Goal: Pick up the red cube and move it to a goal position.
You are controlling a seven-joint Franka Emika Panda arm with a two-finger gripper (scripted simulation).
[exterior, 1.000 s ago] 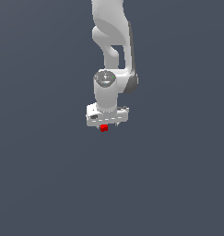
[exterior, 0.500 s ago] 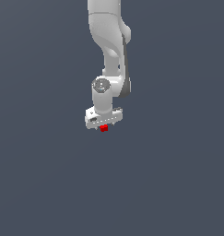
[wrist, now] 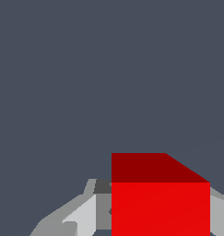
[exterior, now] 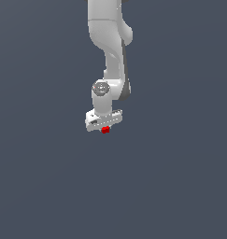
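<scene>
The red cube is a tiny bright red block just under the white gripper's hand in the exterior view. In the wrist view the red cube fills the space between the two fingers, with one grey finger pressed against its side. My gripper is shut on the cube and hangs below the white arm, near the middle of the exterior view. The fingertips are hidden behind the cube.
A plain dark grey surface fills the whole scene around the arm. No other objects show.
The arm has shifted slightly toward the exterior view's left and changed its pose, while the red cube has stayed where it was. The gripper has closed on the cube.
</scene>
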